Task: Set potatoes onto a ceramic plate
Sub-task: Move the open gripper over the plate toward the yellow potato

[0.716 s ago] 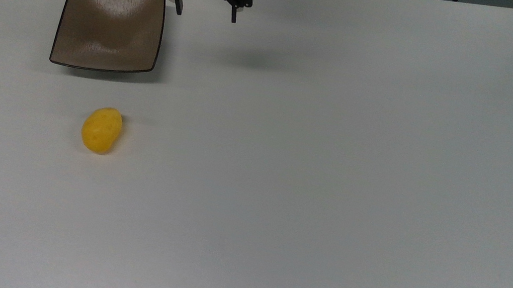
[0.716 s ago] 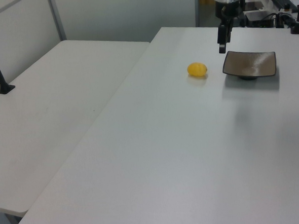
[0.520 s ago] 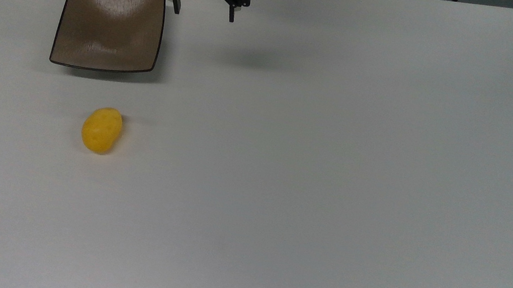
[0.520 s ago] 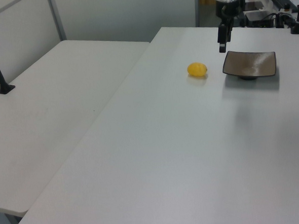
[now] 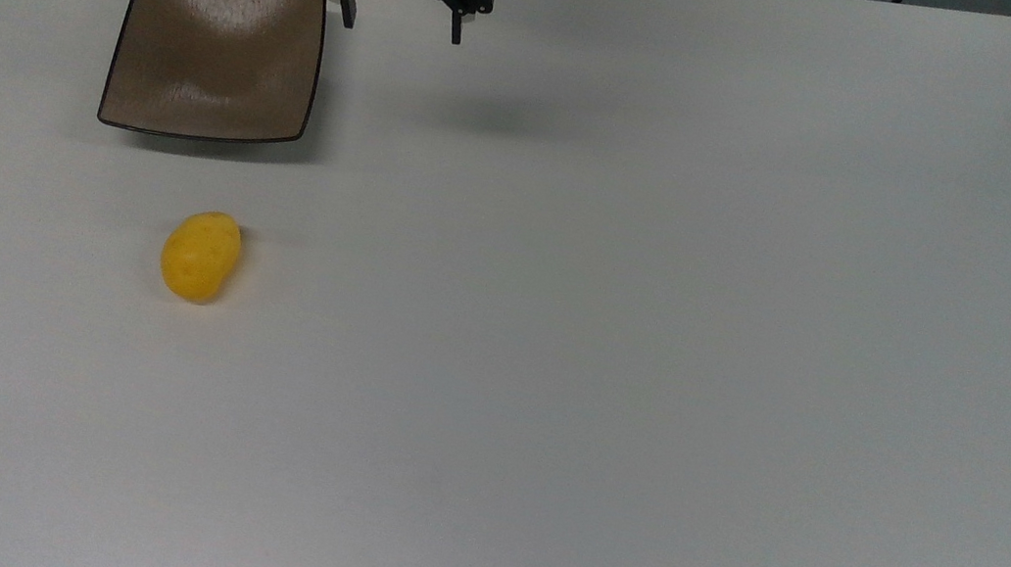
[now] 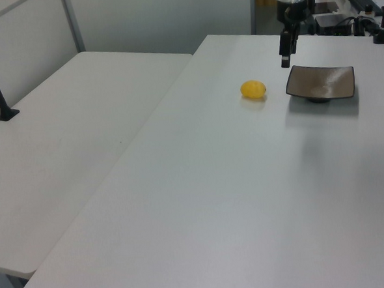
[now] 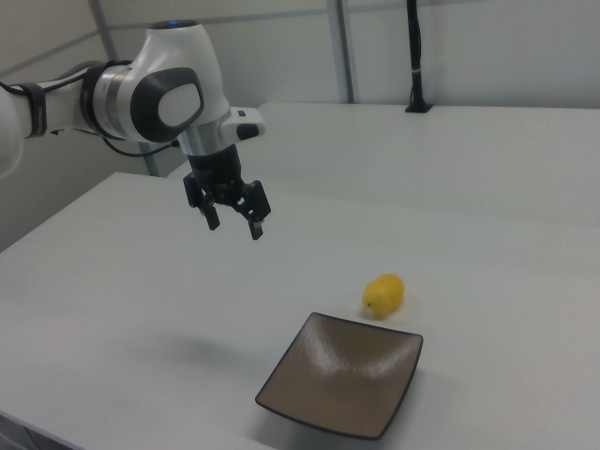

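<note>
In the top view, the potato (image 5: 200, 256) lies on the white table (image 5: 655, 344), its long axis running nearly up-down in the picture and tilted slightly, the upper end leaning toward the top view's right. It sits below the ceramic plate (image 5: 214, 57), apart from it. The gripper (image 5: 401, 20) hangs near the plate's upper right corner, fingers spread and empty, well apart from the potato.

In the left view, the potato (image 6: 253, 89) lies just left of the plate (image 6: 321, 84), with the gripper (image 6: 284, 55) raised between them.

In the right view, the potato (image 7: 383, 294) rests beyond the plate (image 7: 343, 374), its long axis tilted; the gripper (image 7: 232, 219) hovers open to the right view's left.
</note>
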